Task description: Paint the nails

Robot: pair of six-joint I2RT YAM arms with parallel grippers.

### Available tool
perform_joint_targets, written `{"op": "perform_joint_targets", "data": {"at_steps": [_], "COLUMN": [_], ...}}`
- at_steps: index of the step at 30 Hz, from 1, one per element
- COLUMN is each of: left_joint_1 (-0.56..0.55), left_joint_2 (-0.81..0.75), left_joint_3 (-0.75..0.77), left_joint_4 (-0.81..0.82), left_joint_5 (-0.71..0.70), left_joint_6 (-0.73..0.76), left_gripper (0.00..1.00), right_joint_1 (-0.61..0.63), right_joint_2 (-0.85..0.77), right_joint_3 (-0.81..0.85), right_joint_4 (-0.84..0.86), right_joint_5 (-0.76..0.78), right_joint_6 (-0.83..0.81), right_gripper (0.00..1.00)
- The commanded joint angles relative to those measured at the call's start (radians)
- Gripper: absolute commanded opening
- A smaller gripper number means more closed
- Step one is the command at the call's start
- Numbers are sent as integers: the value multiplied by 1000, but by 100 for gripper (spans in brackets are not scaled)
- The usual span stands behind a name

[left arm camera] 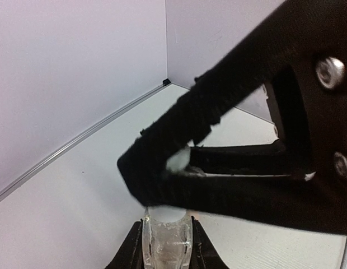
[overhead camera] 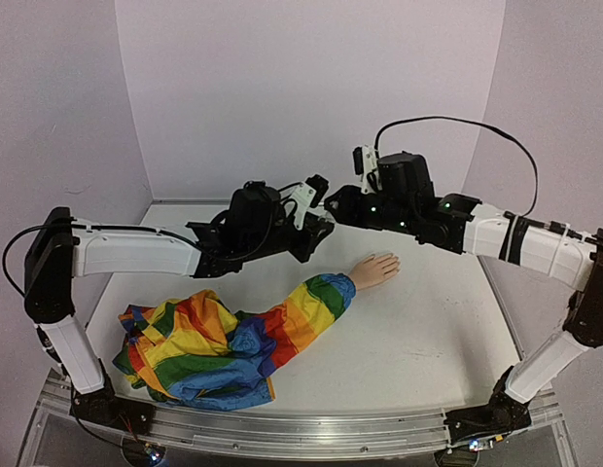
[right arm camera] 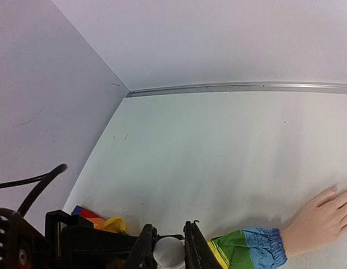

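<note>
**Two grippers meeting on one small bottle**

The left fingers (left arm camera: 131,253) are pressing in on a clear bottle (left arm camera: 167,242), pinching it between them. The right fingers (right arm camera: 196,252) are pinching its white cap (right arm camera: 168,252). Further out, the left gripper (overhead camera: 314,232) and right gripper (overhead camera: 331,216) are meeting tip to tip above the table (overhead camera: 428,331). The mannequin hand (overhead camera: 375,269) is lying flat there, apart from both grippers. Its nails (right arm camera: 332,191) are too small to make out, and a rainbow sleeve (overhead camera: 311,306) is trailing behind it.

Matt table (overhead camera: 428,331), cloth sleeve (overhead camera: 282,326), smooth plastic mannequin hand (overhead camera: 376,269).
</note>
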Motion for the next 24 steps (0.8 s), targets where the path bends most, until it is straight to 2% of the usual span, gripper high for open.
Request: {"op": "perform_joint_targets", "data": {"at_steps": [1, 4, 8, 10, 14, 18, 21, 24], "left_joint_1": [0, 14, 74, 101, 118, 118, 118, 117], "left_joint_2": [-112, -142, -170, -172, -157, -134, -123, -116], "left_joint_3": [-59, -84, -98, -88, -46, -14, 4, 14], "left_joint_4": [142, 87, 81, 82, 82, 82, 85, 88], "left_joint_5": [11, 100, 377, 549, 768, 872, 914, 935], "left_joint_6": [-18, -70, -168, -203, -248, -292, -307, -315], "left_gripper": [0, 0, 0, 0, 0, 0, 0, 0], "right_joint_1": [1, -107, -221, -240, -244, -244, -244, -244], "right_joint_2": [-80, -111, -100, -78, -44, -51, -41, -35], "right_joint_3": [30, 24, 21, 26, 31, -1, 1, 1], "right_joint_4": [-58, -49, -39, -29, 58, 211, 219, 223], "right_joint_5": [-200, -447, -791, -937, -1142, -1245, -1262, -1271], "right_joint_6": [-124, -201, -268, -285, -251, -170, -160, -154], "right_gripper": [35, 48, 70, 74, 74, 73, 62, 56]}}
